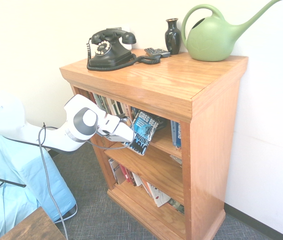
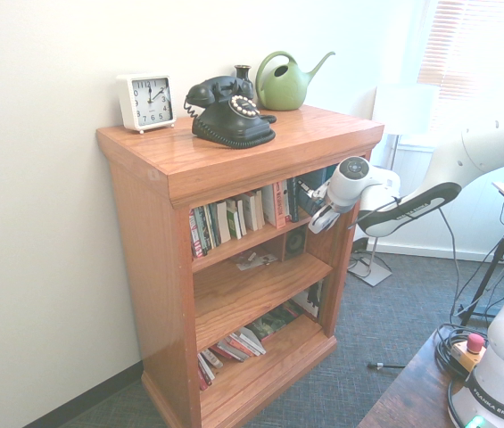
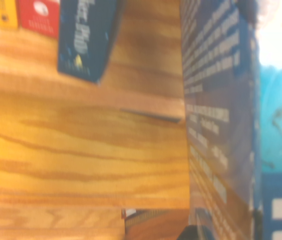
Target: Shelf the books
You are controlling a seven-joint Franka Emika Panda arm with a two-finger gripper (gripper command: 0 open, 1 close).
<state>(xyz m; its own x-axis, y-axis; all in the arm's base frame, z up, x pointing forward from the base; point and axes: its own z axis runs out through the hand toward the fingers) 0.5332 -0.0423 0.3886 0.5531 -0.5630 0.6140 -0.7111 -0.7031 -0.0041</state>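
Jaws: my gripper point(image 1: 131, 136) pinches the Greg Bear paperback point(image 1: 144, 131).
Book: tilted, at the bookcase point(image 1: 216, 130) top-shelf opening.
Risk: I judge its corner may catch the shelf edge or upright books point(image 2: 234, 218), twisting it loose.

top: telephone point(image 1: 110, 49) | vase point(image 1: 172, 36) | watering can point(image 1: 212, 36) | clock point(image 2: 146, 102)

The room was brightly and evenly lit by daylight. In the second exterior view the window blinds point(image 2: 470, 45) were blown out to near white, and the wall point(image 2: 46, 223) was washed pale. Soft shadows were cast under the top board of the bookcase point(image 1: 181, 87). Both wide views were sharp, with slight bending at the edges. The wrist view was blurred throughout, its print smeared.
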